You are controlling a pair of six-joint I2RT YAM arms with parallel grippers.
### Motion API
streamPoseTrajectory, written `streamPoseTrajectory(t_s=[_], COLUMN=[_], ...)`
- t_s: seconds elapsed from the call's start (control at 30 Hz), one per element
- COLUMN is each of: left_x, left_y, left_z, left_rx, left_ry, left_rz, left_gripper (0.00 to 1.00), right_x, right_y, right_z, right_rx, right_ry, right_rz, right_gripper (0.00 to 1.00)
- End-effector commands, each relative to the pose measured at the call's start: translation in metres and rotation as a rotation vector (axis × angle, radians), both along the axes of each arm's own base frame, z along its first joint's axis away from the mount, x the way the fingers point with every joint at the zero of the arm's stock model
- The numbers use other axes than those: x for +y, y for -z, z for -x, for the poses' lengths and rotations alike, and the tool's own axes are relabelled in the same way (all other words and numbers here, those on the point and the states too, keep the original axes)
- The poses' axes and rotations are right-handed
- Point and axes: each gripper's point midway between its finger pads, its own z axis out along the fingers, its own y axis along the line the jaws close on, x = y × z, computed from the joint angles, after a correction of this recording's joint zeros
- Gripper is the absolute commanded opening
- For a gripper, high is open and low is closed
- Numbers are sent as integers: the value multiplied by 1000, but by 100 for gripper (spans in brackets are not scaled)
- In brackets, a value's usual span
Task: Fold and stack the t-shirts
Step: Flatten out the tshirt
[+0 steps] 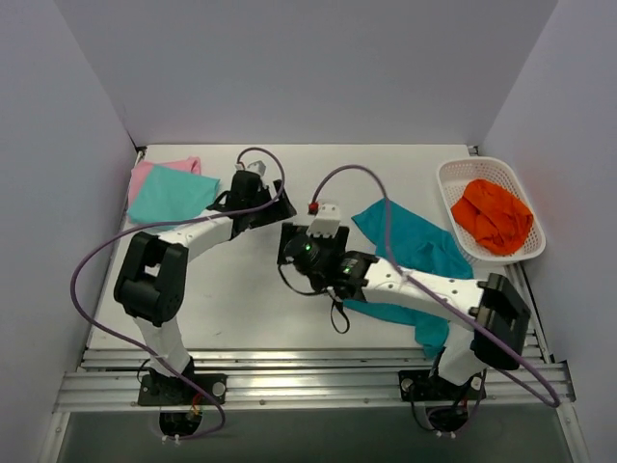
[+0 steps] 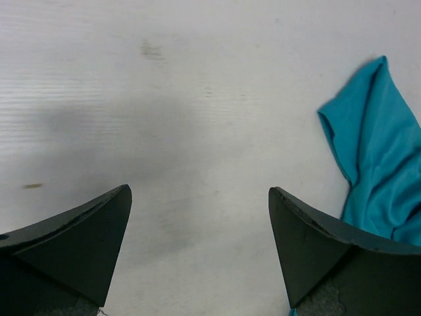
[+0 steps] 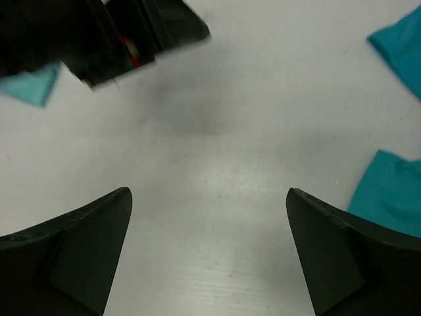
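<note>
Now both pairs of jaws hang spread and empty beside the teal t-shirt; best pinch its corners and pull flat

Four t-shirts — one basket.

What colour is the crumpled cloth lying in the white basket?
The cloth is bright orange, seen best in the top external view.
</note>
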Motion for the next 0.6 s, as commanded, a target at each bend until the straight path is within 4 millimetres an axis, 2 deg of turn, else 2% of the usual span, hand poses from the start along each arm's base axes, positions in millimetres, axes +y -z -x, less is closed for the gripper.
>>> streamPoseTrajectory(t_s=[0.0,0.03,0.1,0.13,0.17,0.23,0.33,0.37,0.43,0.47,0.57], left_x=[36,45,53,57,61,64,66,66,66,66,67], left_y=[-31,-40,-39,-39,-38,-37,-36,-36,-34,-33,-34], left_z=[-9,-13,-12,-11,-12,-11,-12,-12,-12,-11,-12], left_rx=[-68,-98,-98,-99,-98,-99,-97,-98,-96,-94,-97], left_ry=[-42,-54,-57,-58,-63,-62,-58,-52,-52,-52,-54], left_rz=[44,59,47,48,50,62,97,108,108,108,117], left_gripper=[94,94,94,94,94,94,94,94,94,94,95], right_x=[14,11,12,3,0,-19,-40,-51,-61,-70,-70], right_y=[25,45,65,82,87,105,115,126,132,145,152], right_z=[12,17,29,37,44,52,59,65,70,77,76], right_rx=[41,68,100,120,132,156,175,189,205,225,226], right_ry=[-10,-6,4,14,31,60,111,123,143,144,149], right_rz=[-57,-39,-47,-19,-40,-19,-5,17,-9,6,-17], right_gripper=[100,100,100,100,100,100,100,100,100,100,100])
